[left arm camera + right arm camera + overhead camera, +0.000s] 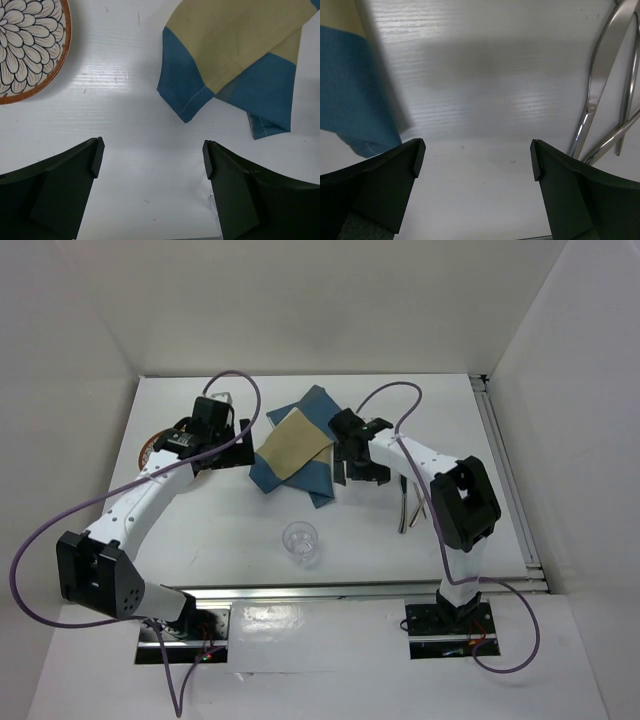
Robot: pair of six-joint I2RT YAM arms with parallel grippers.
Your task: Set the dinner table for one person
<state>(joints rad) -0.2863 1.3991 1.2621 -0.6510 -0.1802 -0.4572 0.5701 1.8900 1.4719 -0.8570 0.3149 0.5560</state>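
Observation:
The dinner table [200, 530] is a white tabletop. A crumpled blue-and-tan cloth placemat [295, 445] lies at the middle back. My left gripper [222, 453] is open and empty just left of the placemat; in the left wrist view [152, 160] it hovers over bare table, with the placemat's corner [235, 60] ahead to the right. My right gripper [355, 470] is open and empty just right of the placemat; in the right wrist view [477, 160] it is over bare table, the blue cloth [350, 100] at its left.
A flower-patterned plate with a brown rim [152, 448] lies at the left, mostly under the left arm, and shows in the left wrist view [25, 45]. A clear glass [301, 542] stands near the front middle. Metal cutlery [408, 508] lies at the right [605, 85].

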